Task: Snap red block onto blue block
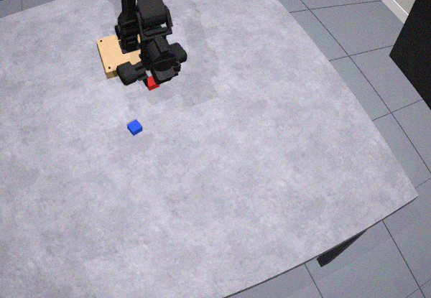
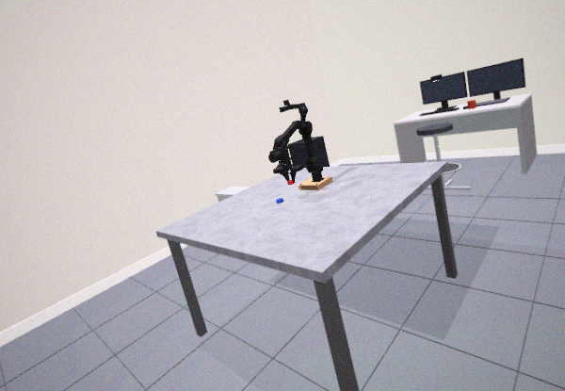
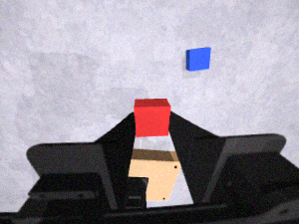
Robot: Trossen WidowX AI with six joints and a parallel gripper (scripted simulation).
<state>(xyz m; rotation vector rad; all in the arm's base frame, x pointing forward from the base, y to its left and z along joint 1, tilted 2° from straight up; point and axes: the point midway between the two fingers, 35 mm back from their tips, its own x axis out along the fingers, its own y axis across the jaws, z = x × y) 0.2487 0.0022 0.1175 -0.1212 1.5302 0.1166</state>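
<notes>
From above, left to right, the wood board (image 1: 110,55) (image 2: 314,183) (image 3: 160,176) is near the gripper (image 1: 152,82) (image 2: 290,181) (image 3: 151,119), the blue block (image 1: 134,126) (image 2: 280,200) (image 3: 198,59) sits across a gap from it, the gripper squeezes the red block (image 1: 152,84) (image 2: 290,182) (image 3: 151,120), and the table (image 1: 269,133) (image 2: 292,231) (image 3: 60,20) has its right edge well apart.
</notes>
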